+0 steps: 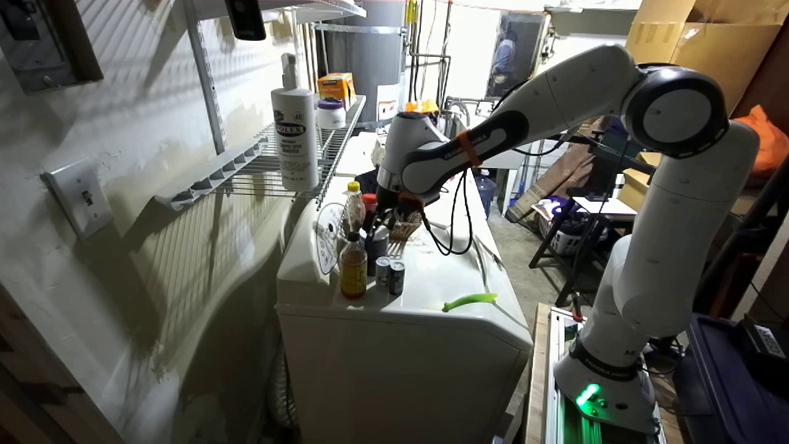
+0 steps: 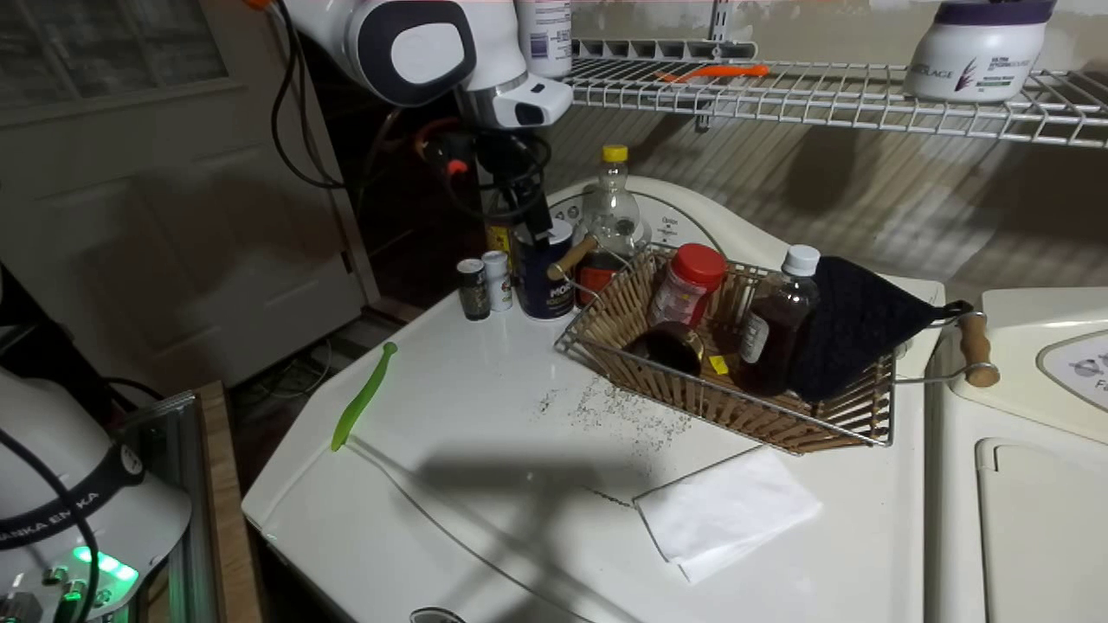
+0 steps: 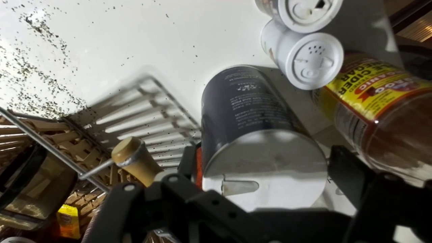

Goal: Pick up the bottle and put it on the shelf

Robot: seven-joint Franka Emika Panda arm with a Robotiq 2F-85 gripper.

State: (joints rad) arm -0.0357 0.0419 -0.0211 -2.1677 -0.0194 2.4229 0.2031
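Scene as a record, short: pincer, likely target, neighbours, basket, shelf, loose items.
pincer: open, straddling the top of the dark canister; contact unclear
likely target: probably that canister, standing upright on the white machine
neighbours: two small shakers, vinegar bottle, yellow-capped bottle
basket: on the machine, with red-lidded jar and white-capped bottle inside
shelf: wire; holds tall white bottle, purple-lidded jar, orange item
loose items: green item, folded white sheet, dark specks on the machine
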